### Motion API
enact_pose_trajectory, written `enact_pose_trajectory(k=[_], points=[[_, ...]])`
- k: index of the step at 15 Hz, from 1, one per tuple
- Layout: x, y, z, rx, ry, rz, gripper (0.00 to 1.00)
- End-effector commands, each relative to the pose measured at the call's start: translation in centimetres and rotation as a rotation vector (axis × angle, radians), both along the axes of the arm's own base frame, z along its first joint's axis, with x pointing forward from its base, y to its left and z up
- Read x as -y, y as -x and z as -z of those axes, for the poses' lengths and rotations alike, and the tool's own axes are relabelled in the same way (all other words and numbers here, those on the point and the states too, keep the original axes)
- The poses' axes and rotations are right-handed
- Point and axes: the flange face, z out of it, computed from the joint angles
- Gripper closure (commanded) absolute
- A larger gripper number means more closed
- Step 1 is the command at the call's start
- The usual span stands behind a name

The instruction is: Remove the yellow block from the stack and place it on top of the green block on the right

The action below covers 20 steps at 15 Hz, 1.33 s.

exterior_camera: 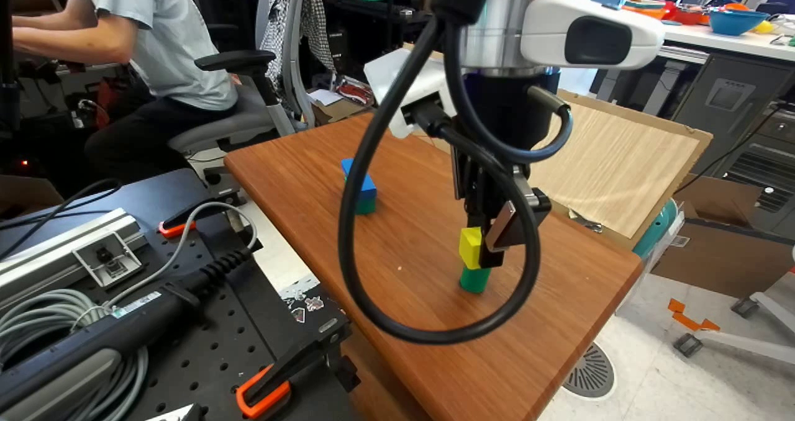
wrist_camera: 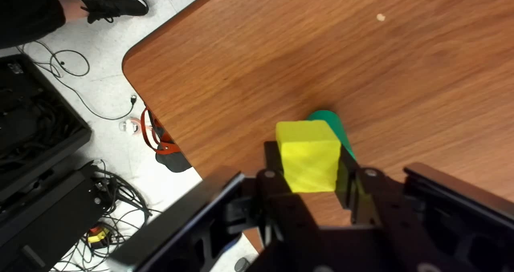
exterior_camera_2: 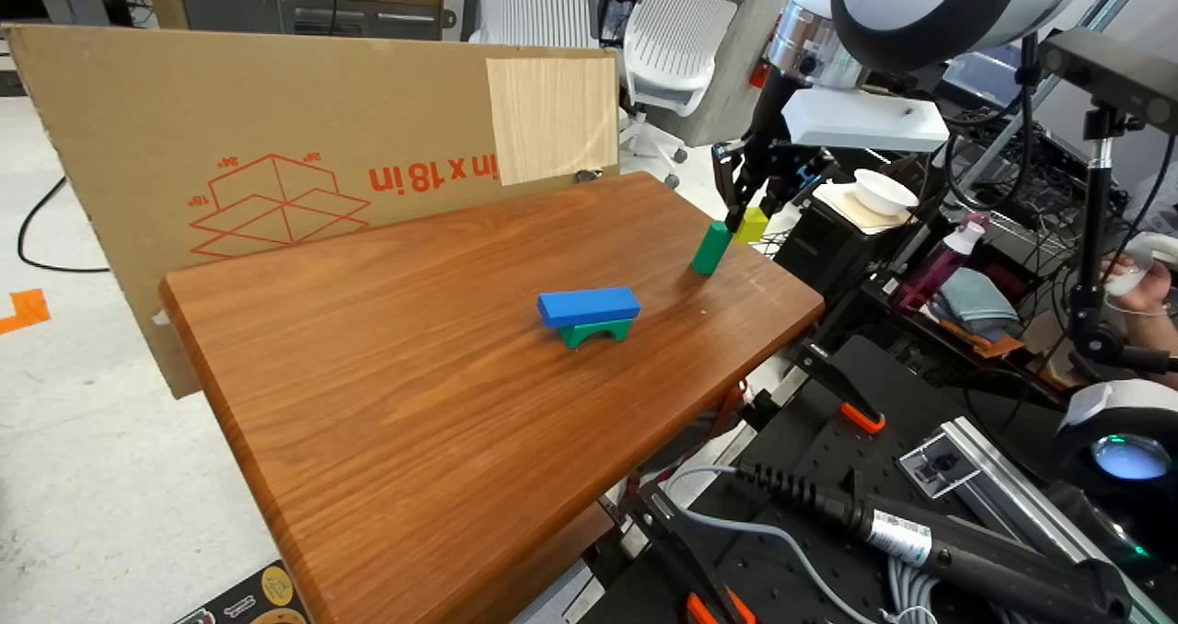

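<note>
The yellow block is a small cube held between the two fingertips of my gripper in the wrist view. The gripper is shut on it, off the table. The green block is an upright cylinder on the table. In an exterior view the yellow block shows just right of its top. In an exterior view the yellow block overlaps the top of the green block. In the wrist view the green block is partly hidden behind it. I cannot tell whether they touch. The blue block lies on a green arch.
The wooden table bears the blocks; the green cylinder stands toward one end. A cardboard sheet stands along one side. A black bench with clamps and cables adjoins another side. A cable loop hangs from the arm.
</note>
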Motion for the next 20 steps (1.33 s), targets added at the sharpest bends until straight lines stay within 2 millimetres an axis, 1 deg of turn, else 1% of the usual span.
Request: enact_pose_trajectory(k=[1, 3, 6, 8, 14, 19, 20], points=[[-0.6, -1.2, -0.8, 0.041, -0.029, -0.032, 0.92], [-1.0, -1.7, -1.3, 0.055, -0.035, -0.044, 0.92], [-0.7, -2.3, -1.7, 0.064, -0.043, -0.046, 0.92], [-0.4, -2.3, -1.5, 0.061, -0.045, -0.045, 0.92], [-0.5, -2.0, -0.6, 0.041, -0.045, -0.064, 0.92], [-0.2, -1.9, -0.3, 0.032, -0.045, -0.064, 0.92], [-0.2, -1.9, -0.3, 0.029, -0.048, -0.063, 0.42]])
